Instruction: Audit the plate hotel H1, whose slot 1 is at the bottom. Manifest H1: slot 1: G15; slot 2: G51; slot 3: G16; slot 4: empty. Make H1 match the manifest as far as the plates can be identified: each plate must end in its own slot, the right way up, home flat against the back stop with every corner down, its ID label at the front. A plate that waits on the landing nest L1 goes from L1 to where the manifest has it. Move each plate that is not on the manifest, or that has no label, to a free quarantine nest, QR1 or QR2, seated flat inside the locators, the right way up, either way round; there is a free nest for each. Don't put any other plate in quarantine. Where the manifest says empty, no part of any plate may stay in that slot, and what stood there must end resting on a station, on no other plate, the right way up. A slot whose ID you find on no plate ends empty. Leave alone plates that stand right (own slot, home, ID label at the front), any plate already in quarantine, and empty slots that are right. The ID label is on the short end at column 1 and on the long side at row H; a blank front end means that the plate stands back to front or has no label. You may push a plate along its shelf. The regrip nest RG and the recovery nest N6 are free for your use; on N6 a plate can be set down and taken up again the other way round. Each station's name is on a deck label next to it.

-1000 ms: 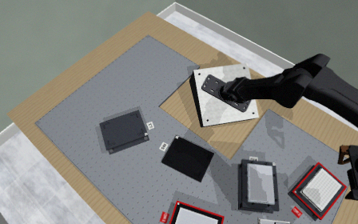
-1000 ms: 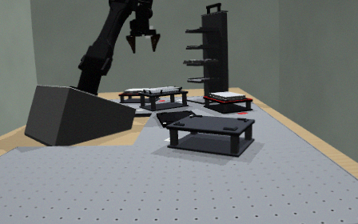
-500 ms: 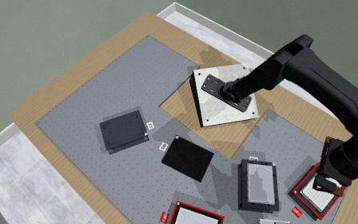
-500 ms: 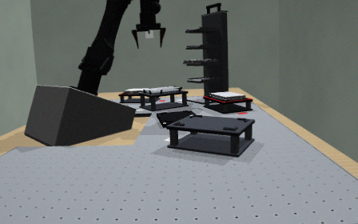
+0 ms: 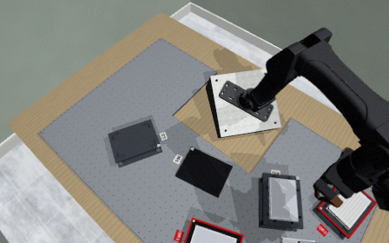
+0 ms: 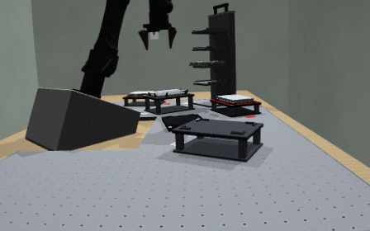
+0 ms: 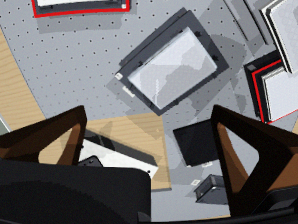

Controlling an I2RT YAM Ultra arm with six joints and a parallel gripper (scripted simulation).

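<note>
My gripper [image 5: 327, 195] [image 6: 158, 44] [image 7: 148, 112] is open and empty, high above the deck near a red-rimmed quarantine nest [image 5: 328, 214] [image 6: 236, 106] that holds a white well plate [image 5: 353, 208] [image 6: 235, 98]. A second red-rimmed nest [image 5: 207, 226] [image 7: 80, 8] also holds a white plate [image 5: 213, 236]. A greyish plate [image 5: 284, 197] [image 6: 167, 91] [image 7: 174, 63] lies on a dark raised nest between them. The tall black plate hotel [image 6: 220, 54] stands at the back; I cannot tell what its shelves hold.
An empty dark raised nest [image 5: 135, 141] [image 6: 219, 134] stands apart on the grey deck. A flat black square pad [image 5: 203, 171] [image 6: 182, 120] [image 7: 200, 139] lies between it and the plate nests. The arm's base block [image 5: 243, 101] [image 6: 78, 117] sits on the wood.
</note>
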